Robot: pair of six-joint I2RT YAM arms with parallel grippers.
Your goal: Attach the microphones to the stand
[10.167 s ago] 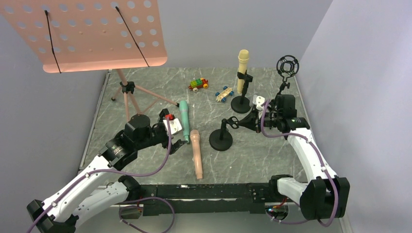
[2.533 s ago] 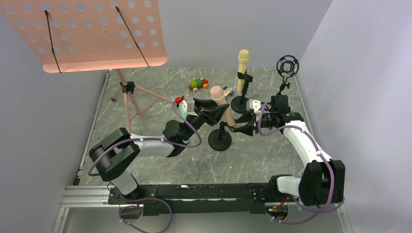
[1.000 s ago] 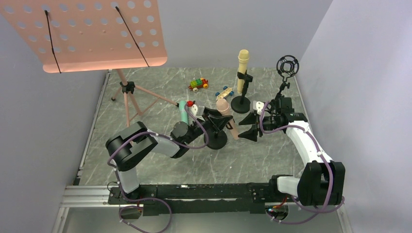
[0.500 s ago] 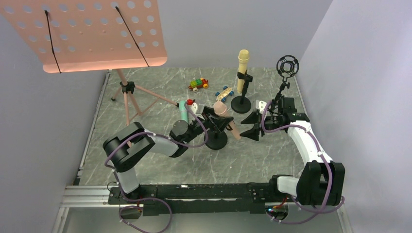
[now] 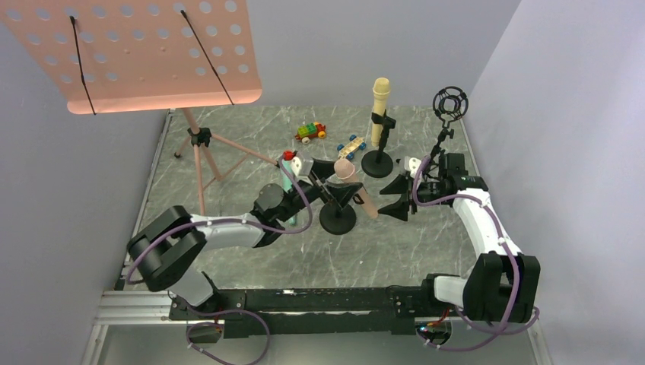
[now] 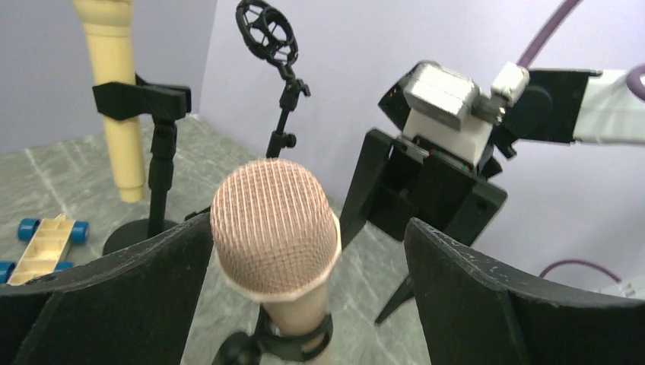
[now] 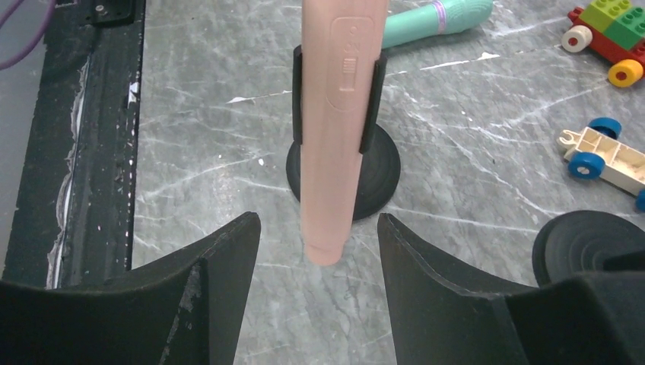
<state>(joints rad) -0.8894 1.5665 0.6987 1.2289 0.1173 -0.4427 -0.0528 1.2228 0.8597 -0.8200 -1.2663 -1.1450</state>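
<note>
The peach-pink microphone [image 5: 353,182] sits tilted in the clip of the near stand [image 5: 338,220], and its mesh head [image 6: 274,228] is in the middle of the left wrist view. My left gripper [image 5: 341,192] is open around that head, with a wide gap on the right side. My right gripper [image 5: 394,196] is open too, and the handle [image 7: 338,129] hangs just beyond its fingertips without touching them. The pale yellow microphone [image 5: 379,103] stands clipped in the far stand. The mint-green microphone [image 7: 437,19] lies on the table, mostly hidden by my left arm in the top view.
A stand with an empty round shock mount [image 5: 450,103] rises at the back right. Two toy cars [image 5: 311,131] [image 5: 351,145] lie at the back. A pink music stand [image 5: 144,53] on a tripod [image 5: 199,141] overhangs the back left.
My left gripper has opened wide and let go of the peach-pink microphone, which stays in the clip. The left arm has drawn back a little. The right gripper has barely moved.
</note>
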